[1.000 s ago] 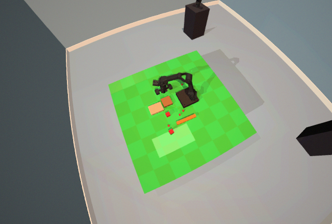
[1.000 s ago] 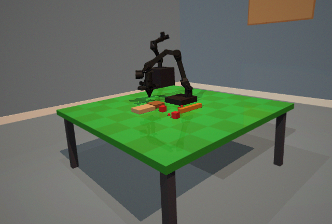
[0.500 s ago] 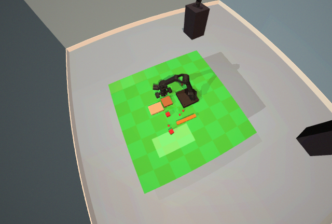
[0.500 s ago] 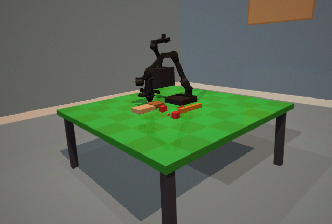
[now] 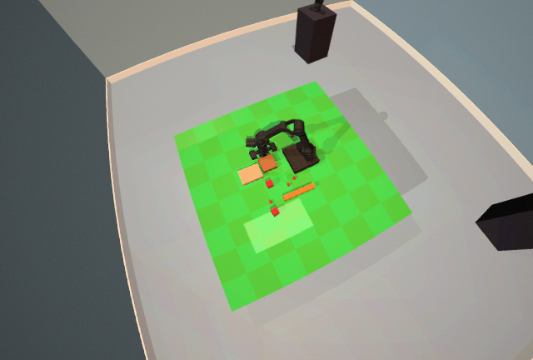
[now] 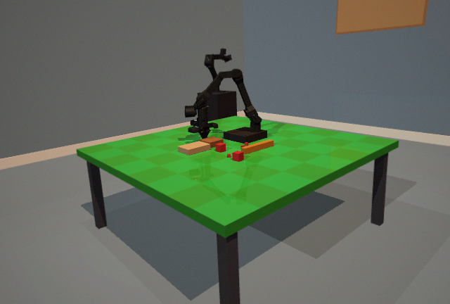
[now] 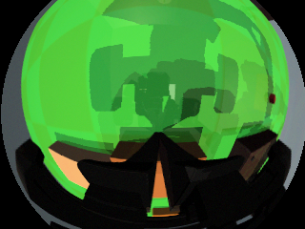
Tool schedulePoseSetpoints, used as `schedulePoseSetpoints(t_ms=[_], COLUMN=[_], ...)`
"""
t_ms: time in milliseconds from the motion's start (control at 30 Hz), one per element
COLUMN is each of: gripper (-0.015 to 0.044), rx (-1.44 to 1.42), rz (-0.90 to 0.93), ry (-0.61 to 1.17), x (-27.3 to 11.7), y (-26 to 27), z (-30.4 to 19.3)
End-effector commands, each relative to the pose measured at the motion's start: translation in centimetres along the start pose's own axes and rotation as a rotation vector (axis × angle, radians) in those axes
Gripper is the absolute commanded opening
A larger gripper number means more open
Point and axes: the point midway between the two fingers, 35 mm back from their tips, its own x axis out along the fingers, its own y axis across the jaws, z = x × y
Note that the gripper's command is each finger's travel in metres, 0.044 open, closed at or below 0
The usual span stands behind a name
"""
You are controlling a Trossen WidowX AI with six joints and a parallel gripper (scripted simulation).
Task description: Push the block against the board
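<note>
The square block (image 5: 267, 162) (image 6: 211, 142) (image 7: 131, 150) is orange-brown and lies flat. The board (image 5: 250, 174) (image 6: 194, 148) (image 7: 71, 164) is a flat light-tan rectangle beside it. Their facing sides look touching or nearly so; in the wrist view the fingers partly hide the join. In the top view the block sits a little farther back than the board, so their back and front edges are not level. My gripper (image 5: 263, 156) (image 6: 204, 138) (image 7: 158, 135) is shut and empty, pointing down low at the back side of the block. Whether the tips touch it is unclear.
A red cube (image 5: 269, 183) (image 6: 220, 147) lies in front of the block. Another red cube (image 5: 274, 211) (image 6: 238, 155), small red bits and an orange bar (image 5: 299, 191) (image 6: 257, 146) lie farther forward. The arm's dark base (image 5: 296, 161) (image 6: 241, 136) is right of the block.
</note>
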Motion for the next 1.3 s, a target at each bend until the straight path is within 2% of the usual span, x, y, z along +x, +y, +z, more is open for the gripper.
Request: schedulePoseSetpoints(t_ms=[0, 800, 1267], gripper=[0.0, 0.0, 0.0], rx=[0.003, 0.003, 0.003], rz=[0.0, 0.0, 0.0], ry=[0.003, 0.005, 0.004], x=[0.0, 0.1, 0.0], y=[0.0, -0.1, 0.1], z=[-0.7, -3.8, -2.0])
